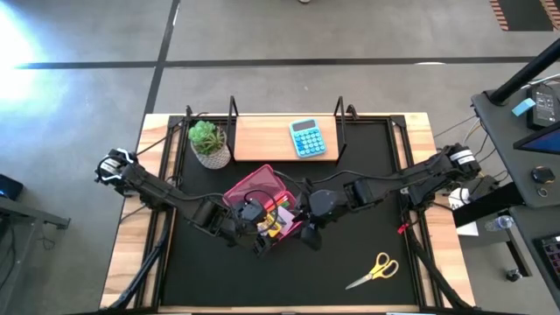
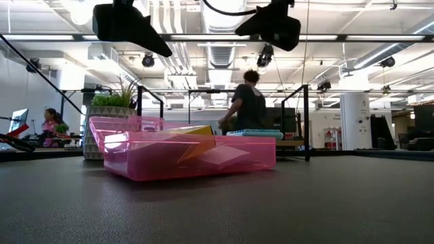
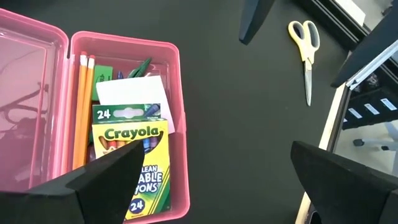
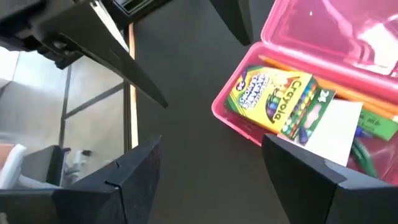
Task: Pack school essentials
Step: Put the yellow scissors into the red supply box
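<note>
A pink case [image 1: 256, 194] lies open at the middle of the black mat, its lid [image 3: 25, 106] tilted up and leaning back. In its tray lie a yellow-green crayon box [image 3: 134, 155], two orange pencils [image 3: 83, 106], a white card [image 3: 130, 90] and small green pieces [image 3: 140, 67]. Yellow-handled scissors [image 1: 374, 269] lie flat on the mat at the near right. My left gripper [image 3: 217, 180] hangs open above the case's near end. My right gripper [image 4: 208, 177] hangs open just right of the case, above bare mat. Neither touches anything.
A potted green plant [image 1: 208, 143] stands at the far left, and a light-blue calculator [image 1: 307, 137] lies on a wooden board [image 1: 262, 140] at the far edge. Metal posts stand by the board. People are in the room beyond [image 2: 247, 102]. Bare mat lies along the near edge.
</note>
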You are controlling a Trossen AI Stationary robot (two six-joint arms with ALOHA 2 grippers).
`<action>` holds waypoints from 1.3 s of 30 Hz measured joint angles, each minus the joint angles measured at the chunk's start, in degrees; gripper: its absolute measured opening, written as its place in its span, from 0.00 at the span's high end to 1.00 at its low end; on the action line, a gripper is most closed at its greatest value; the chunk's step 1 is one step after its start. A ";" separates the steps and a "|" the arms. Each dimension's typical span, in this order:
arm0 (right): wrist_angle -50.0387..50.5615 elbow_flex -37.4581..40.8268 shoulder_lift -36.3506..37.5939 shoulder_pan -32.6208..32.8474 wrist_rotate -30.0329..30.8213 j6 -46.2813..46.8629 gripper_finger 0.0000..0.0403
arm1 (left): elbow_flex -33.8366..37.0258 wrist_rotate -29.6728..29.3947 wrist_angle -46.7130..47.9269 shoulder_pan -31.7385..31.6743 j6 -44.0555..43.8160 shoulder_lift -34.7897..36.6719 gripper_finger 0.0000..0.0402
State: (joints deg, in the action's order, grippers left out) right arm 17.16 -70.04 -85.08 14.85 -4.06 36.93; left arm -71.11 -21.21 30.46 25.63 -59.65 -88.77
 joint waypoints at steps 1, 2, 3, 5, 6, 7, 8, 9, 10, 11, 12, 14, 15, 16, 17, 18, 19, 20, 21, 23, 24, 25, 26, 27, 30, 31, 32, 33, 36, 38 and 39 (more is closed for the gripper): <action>0.17 0.00 -0.01 0.00 -0.64 0.87 0.34 | 0.02 0.00 0.02 0.00 0.03 0.00 0.03; 0.22 0.00 -0.02 0.00 -1.34 1.25 0.34 | 0.07 0.00 0.02 0.00 0.18 0.00 0.03; 0.25 0.00 -0.02 0.00 -2.14 1.37 0.34 | 0.12 0.07 0.06 0.00 0.25 0.00 0.03; 1.60 -0.01 0.00 -0.04 -3.51 0.32 0.34 | 0.15 0.68 0.09 0.00 0.41 0.00 0.03; 3.33 -0.17 0.00 -0.08 -3.96 0.43 0.34 | 0.15 1.17 0.09 0.00 0.45 0.00 0.03; 6.27 -0.69 0.00 -0.20 -4.34 1.34 0.34 | 0.15 1.39 0.21 0.00 0.47 0.00 0.03; 10.08 -1.49 0.00 -0.33 -4.97 2.31 0.34 | 0.15 1.64 0.54 0.00 0.47 0.00 0.03; 14.34 -2.53 0.00 -0.54 -5.19 2.44 0.34 | 0.17 1.87 0.78 0.00 0.48 0.00 0.03; 19.59 -3.83 0.00 -0.61 -5.10 2.49 0.34 | 0.22 2.24 0.81 0.00 0.51 0.00 0.03; 24.99 -4.99 0.10 -0.65 -4.96 2.36 0.34 | 0.22 2.68 1.16 0.00 0.51 0.00 0.03; 30.53 -5.90 0.13 -0.64 -4.91 2.23 0.34 | 0.22 3.03 1.78 0.00 0.52 0.02 0.03; 41.12 -6.75 0.17 0.12 -4.89 2.23 0.34 | 0.22 3.49 3.28 -0.02 0.56 0.04 0.03; 45.59 -6.70 0.17 0.82 -4.90 2.29 0.35 | 0.23 3.58 3.86 -0.02 0.57 0.04 0.03; 49.11 -6.24 0.17 1.66 -4.93 2.45 0.35 | 0.24 3.61 4.40 -0.02 0.56 0.04 0.03; 51.76 -5.49 0.18 2.61 -4.95 2.46 0.36 | 0.24 3.63 4.99 -0.03 0.56 0.04 0.03; 53.60 -4.65 0.22 3.72 -4.97 2.46 0.36 | 0.24 3.63 5.61 -0.04 0.56 0.05 0.03; 54.63 -3.82 0.22 4.96 -5.05 2.32 0.37 | 0.26 3.63 5.90 -0.04 0.56 0.07 0.03; 54.90 -3.11 0.22 6.30 -5.66 2.03 0.37 | 0.26 3.62 6.18 -0.04 0.56 0.07 0.03; 54.55 -2.41 0.22 7.73 -6.82 1.66 0.38 | 0.28 3.61 6.38 -0.04 0.58 0.07 0.03; 52.80 -1.05 0.24 10.83 -9.53 0.08 0.39 | 0.31 3.63 6.39 -0.04 1.33 0.07 0.03; 51.62 -0.48 0.24 12.62 -10.03 -0.94 0.39 | 0.31 3.66 6.38 -0.04 1.71 0.07 0.03; 50.32 0.09 0.24 14.55 -10.12 -2.33 0.40 | 0.31 3.69 6.38 -0.04 1.90 0.07 0.03; 49.10 0.55 0.24 16.37 -10.28 -3.84 0.40 | 0.33 3.72 6.38 -0.04 1.93 0.07 0.03; 47.64 1.05 0.24 18.20 -10.38 -5.20 0.41 | 0.33 3.82 6.34 -0.04 1.93 0.09 0.03; 43.26 2.63 -0.08 23.27 -9.72 -8.15 0.42 | 0.33 3.93 6.33 -0.04 1.91 0.09 0.03; 41.60 3.34 -0.23 24.74 -9.43 -8.58 0.42 | 0.33 3.99 6.28 -0.04 1.90 0.09 0.03; 39.78 4.17 -0.30 25.96 -9.43 -8.88 0.43 | 0.33 4.02 6.24 -0.04 1.89 0.09 0.03; 37.70 5.02 -0.41 27.00 -9.41 -8.92 0.43 | 0.33 4.02 6.21 -0.04 1.88 0.09 0.03; 31.93 7.56 -0.52 29.96 -8.45 -8.97 0.43 | 0.33 4.04 6.19 -0.04 1.60 0.09 0.03; 29.71 8.60 -0.52 31.52 -5.81 -8.93 0.43 | 0.33 4.04 6.15 -0.04 1.56 0.09 0.03; 28.77 9.00 -0.52 32.25 -4.08 -8.87 0.43 | 0.33 4.04 6.12 -0.04 1.55 0.09 0.03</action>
State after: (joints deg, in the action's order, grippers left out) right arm 45.93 -61.04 -85.60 47.10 -8.14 28.06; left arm -70.78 -17.17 36.58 25.58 -58.10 -88.68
